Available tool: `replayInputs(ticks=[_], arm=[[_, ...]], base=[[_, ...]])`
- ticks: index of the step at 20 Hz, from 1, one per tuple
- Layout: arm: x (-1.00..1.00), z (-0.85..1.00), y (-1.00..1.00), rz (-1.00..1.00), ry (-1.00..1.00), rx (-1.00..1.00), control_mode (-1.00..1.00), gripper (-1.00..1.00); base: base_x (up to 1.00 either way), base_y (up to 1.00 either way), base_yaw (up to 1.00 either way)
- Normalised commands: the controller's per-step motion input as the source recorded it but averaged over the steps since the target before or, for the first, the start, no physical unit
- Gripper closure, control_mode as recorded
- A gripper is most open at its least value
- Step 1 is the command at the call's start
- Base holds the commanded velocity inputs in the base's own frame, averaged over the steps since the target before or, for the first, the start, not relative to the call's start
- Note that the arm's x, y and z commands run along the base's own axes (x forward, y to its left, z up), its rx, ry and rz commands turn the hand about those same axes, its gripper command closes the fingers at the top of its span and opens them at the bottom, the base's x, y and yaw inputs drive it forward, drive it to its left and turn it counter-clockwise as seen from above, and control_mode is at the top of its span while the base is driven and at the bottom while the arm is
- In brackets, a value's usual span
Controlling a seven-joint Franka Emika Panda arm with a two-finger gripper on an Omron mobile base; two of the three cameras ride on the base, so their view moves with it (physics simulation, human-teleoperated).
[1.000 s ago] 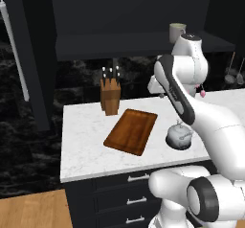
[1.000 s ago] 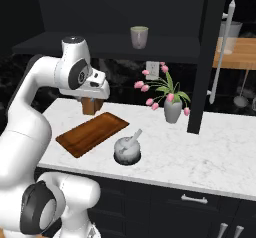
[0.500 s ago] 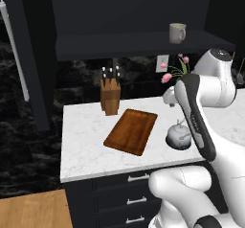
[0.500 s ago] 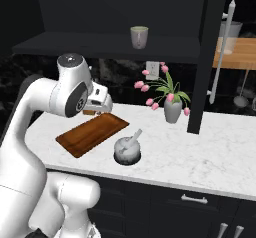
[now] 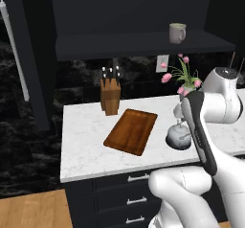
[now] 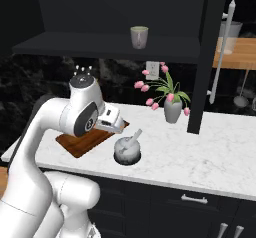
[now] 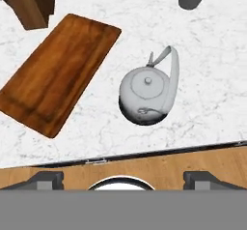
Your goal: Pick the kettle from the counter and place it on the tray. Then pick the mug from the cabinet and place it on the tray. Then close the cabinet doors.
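The silver-grey kettle stands on the white marble counter, just right of the reddish-brown tray. My gripper hangs above the counter's front edge near the kettle, open, its fingertips far apart with nothing between them. The hand sits to the right of the tray's near end. The pale mug stands on the shelf of the black cabinet, whose doors stand open.
A light-wood knife block stands behind the tray. A grey vase of pink flowers is behind the kettle. Dark drawers with silver pulls run below the counter; wooden floor shows past its edge.
The arm has swung down and to the right, from over the tray's back end toward the kettle. The jaws have opened wide.
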Motion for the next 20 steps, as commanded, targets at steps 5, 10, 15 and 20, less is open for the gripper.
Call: replayInputs(ticks=[5,10,15,20], arm=[[0.13,-0.22,-0.48,-0.16,0.39,0.0,-1.0,-1.0],[0.05,-0.35,-0.44,-0.08,0.07,0.0,-1.0,-1.0],[0.05,-0.36,-0.27,0.0,0.0,0.0,-1.0,-1.0],[0.03,-0.3,-0.16,0.0,0.0,0.03,-1.0,-1.0]], base=[[0.0,0.0,0.0],[0.0,0.0,0.0],[0.0,0.0,0.0],[0.0,0.0,0.0]])
